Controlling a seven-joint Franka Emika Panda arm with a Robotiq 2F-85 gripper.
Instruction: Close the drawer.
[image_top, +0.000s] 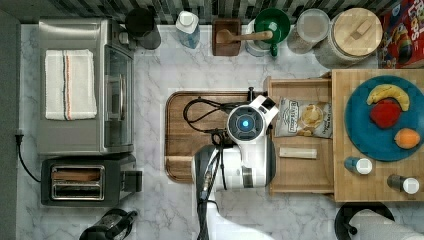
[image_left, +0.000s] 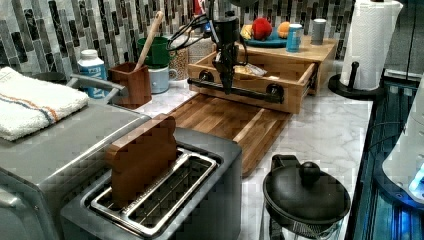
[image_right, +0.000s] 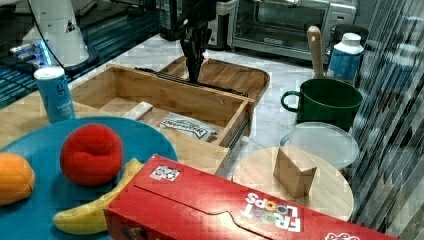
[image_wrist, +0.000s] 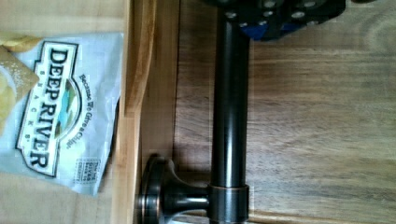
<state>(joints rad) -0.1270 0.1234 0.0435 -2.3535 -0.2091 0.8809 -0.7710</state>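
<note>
In the top view, going left to right with the drawer as landmark: the toaster oven (image_top: 85, 85) sits well to the drawer's left; the dark cutting board (image_top: 192, 135) lies just beside the drawer's front; then the gripper (image_top: 252, 95), then the drawer (image_top: 300, 175) itself, pulled open, with its far end running under the butcher-block top (image_top: 345, 85) on the right; a chip bag (image_top: 304, 117) lies inside the drawer.

The gripper hangs over the drawer's front, right at the dark bar handle (image_left: 240, 92); in the left view its fingers (image_left: 227, 80) come down onto the bar, but the frames are too coarse to judge the hold, so I cannot tell whether the fingers are apart, together, or clamped on the handle; the wrist view shows the handle (image_wrist: 229, 116) running straight beneath the gripper body.

The step in hand looks like the start of the push: the drawer is not yet closed; the next move probably calls for a steady, level shove on the handle toward the butcher-block top, in line with the drawer's travel, so that it does not skew.
</note>
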